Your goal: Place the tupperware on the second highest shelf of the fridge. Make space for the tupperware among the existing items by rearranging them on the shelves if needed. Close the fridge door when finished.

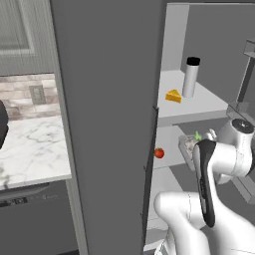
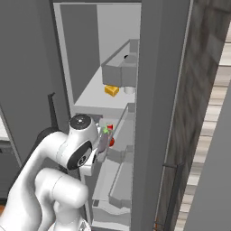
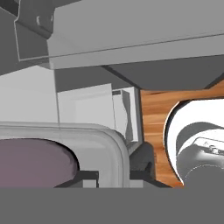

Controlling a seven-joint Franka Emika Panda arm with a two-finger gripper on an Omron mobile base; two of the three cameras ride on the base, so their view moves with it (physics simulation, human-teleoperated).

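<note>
The fridge (image 1: 104, 124) stands with its right fridge door (image 2: 158, 99) swung open. My gripper (image 3: 113, 177) is shut on the rim of the grey translucent tupperware (image 3: 111, 142), which has purplish food inside. The tupperware (image 1: 189, 145), topped by a green sprig, sits just inside the fridge at the level of the shelf (image 1: 169, 142) that carries the red tomato (image 1: 159, 153). My wrist hides whether it rests on that shelf. One shelf higher (image 1: 204, 105) stand the yellow cheese wedge (image 1: 173, 95) and the silver cylinder (image 1: 191, 75) with its black cap.
Clear bins (image 2: 119, 70) line the open door's inner face, close to the right of my hand. The closed left door fills the left of the fridge front. A marble counter (image 1: 30, 149) lies further left. Wood floor (image 3: 153, 122) shows below the hand.
</note>
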